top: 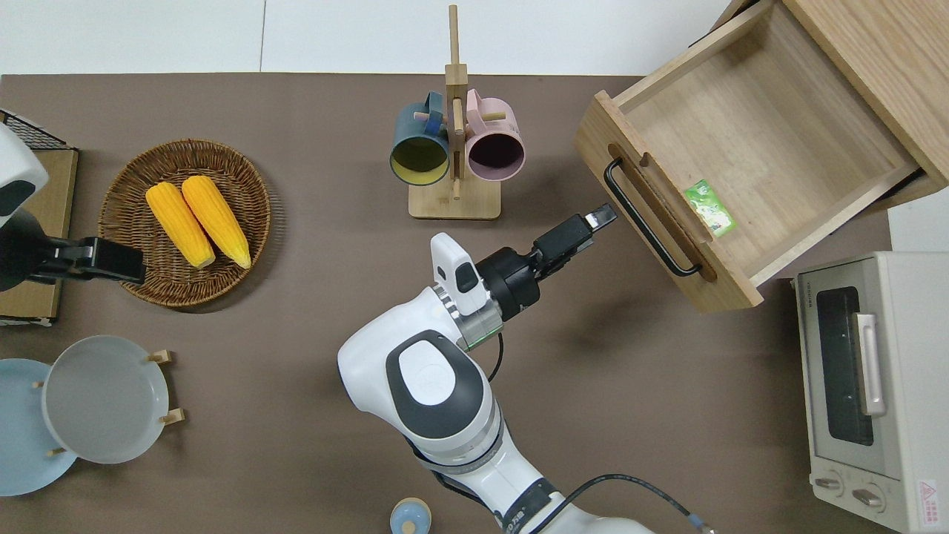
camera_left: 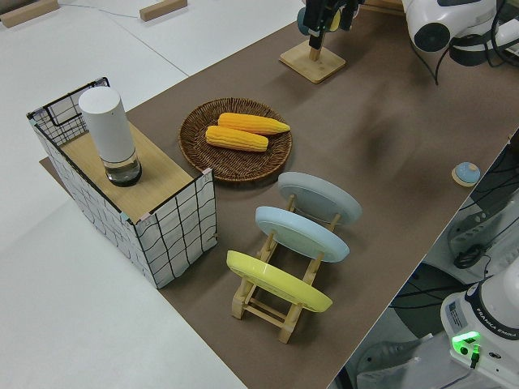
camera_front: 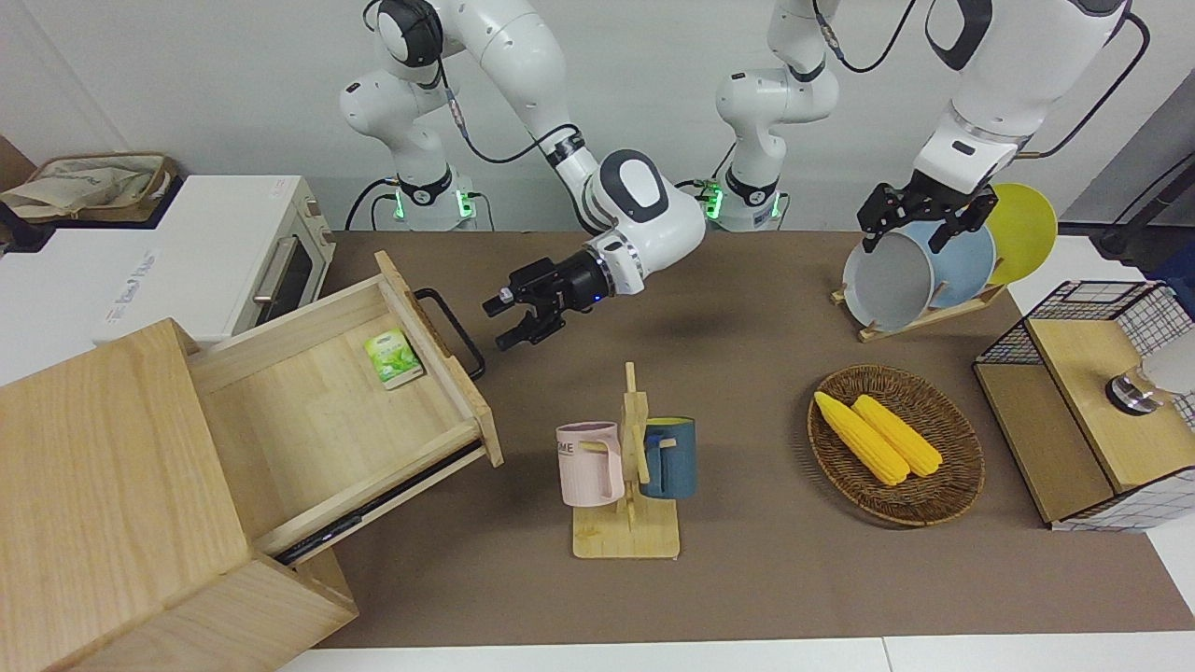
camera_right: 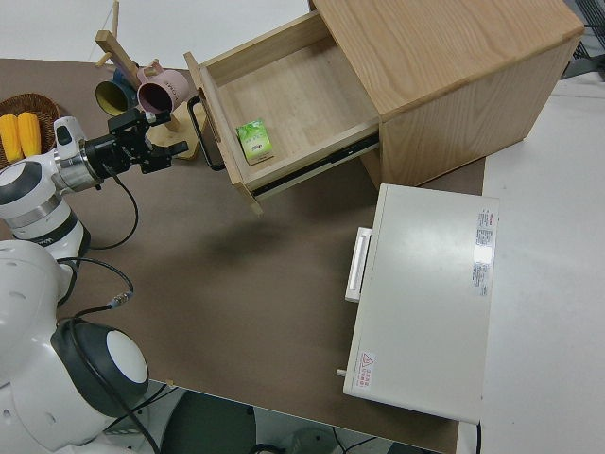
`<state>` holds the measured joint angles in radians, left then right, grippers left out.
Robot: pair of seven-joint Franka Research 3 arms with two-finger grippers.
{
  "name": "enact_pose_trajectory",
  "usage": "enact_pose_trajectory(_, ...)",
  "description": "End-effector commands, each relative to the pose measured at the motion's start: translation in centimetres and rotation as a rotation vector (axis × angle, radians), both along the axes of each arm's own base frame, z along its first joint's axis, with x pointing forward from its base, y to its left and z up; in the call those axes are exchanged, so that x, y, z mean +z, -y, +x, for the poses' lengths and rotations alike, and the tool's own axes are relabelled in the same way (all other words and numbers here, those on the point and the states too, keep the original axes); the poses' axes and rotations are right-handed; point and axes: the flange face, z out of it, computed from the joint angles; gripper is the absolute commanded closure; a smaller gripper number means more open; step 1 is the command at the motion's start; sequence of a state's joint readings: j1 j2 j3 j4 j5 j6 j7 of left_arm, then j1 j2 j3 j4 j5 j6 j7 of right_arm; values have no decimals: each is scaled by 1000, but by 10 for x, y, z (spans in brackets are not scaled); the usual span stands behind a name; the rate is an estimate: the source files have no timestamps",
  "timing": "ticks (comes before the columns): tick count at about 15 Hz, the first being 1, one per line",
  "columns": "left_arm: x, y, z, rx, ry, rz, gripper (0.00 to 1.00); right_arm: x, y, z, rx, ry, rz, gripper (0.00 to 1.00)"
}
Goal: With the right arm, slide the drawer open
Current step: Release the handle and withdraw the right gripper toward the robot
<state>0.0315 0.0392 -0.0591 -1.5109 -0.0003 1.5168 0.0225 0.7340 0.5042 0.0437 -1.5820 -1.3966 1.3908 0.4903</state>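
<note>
The drawer stands pulled far out of the big pale wood box, at the right arm's end of the table. It also shows in the overhead view and the right side view. Its black bar handle is free. A green packet lies inside. My right gripper is open and empty, a short way off the handle, over bare table between it and the mug rack. My left gripper is parked, open.
A wooden mug rack with a pink and a blue mug stands mid-table. A wicker basket holds two corn cobs. A white toaster oven stands beside the drawer, nearer to the robots. A plate rack and a wire-mesh cabinet stand at the left arm's end.
</note>
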Motion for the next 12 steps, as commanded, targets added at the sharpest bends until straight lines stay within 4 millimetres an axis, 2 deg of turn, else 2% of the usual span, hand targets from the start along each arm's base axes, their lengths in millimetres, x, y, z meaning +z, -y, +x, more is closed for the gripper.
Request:
enact_pose_trajectory(1, 4, -1, 2, -12, -5, 16, 5, 9, -15, -1, -51, -27, 57, 17)
enact_pose_trajectory(4, 3, -1, 2, -11, -6, 16, 7, 26, -25, -3, -76, -39, 151, 17)
enact_pose_trajectory(7, 3, -1, 2, -11, -6, 16, 7, 57, -38, -5, -114, -62, 319, 17)
enact_pose_trajectory(12, 4, -1, 2, -11, -5, 16, 7, 99, -31, -1, -179, -99, 537, 17)
